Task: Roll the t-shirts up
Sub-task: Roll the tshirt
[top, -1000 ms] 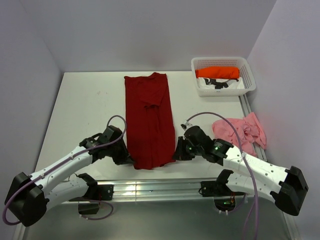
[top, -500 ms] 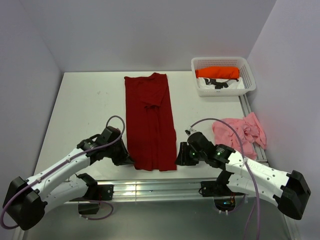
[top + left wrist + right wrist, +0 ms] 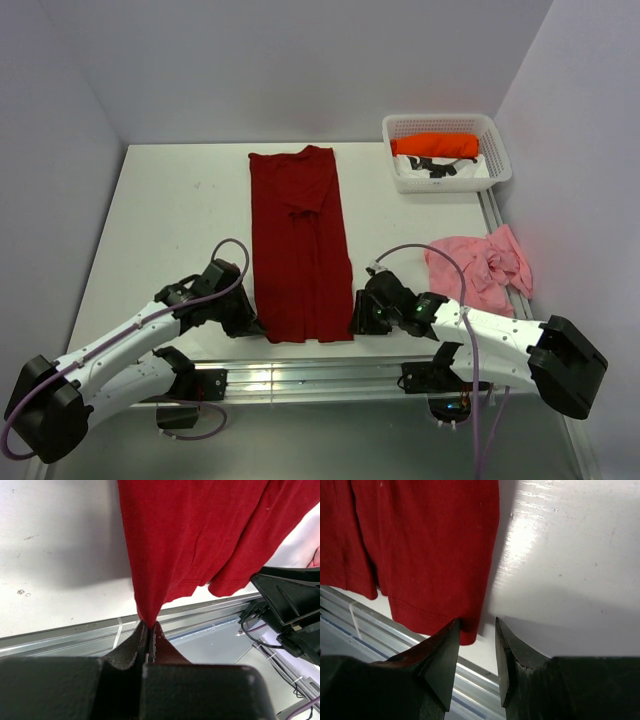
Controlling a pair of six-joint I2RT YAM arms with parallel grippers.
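Note:
The dark red t-shirt (image 3: 300, 230) lies folded into a long strip down the middle of the table. My left gripper (image 3: 256, 325) is shut on its near left hem corner, and the cloth (image 3: 200, 530) rises pinched out of the tips of that gripper (image 3: 148, 625). My right gripper (image 3: 358, 318) stands open at the near right corner. That corner of the shirt (image 3: 420, 545) lies flat between the tips of the right gripper (image 3: 476, 624), close to one finger (image 3: 451, 630). A pale pink t-shirt (image 3: 480, 265) lies crumpled at the right. A bright orange t-shirt (image 3: 435, 145) sits in the basket.
The white lattice basket (image 3: 440, 118) stands at the back right and also holds white and black items. A metal rail (image 3: 300, 375) runs along the table's near edge just below both grippers. Another rail (image 3: 497, 225) borders the right side.
My right gripper has opened and let go of the near right hem corner, which now lies flat. The right arm has sunk lower towards the near edge. The left gripper keeps its hold.

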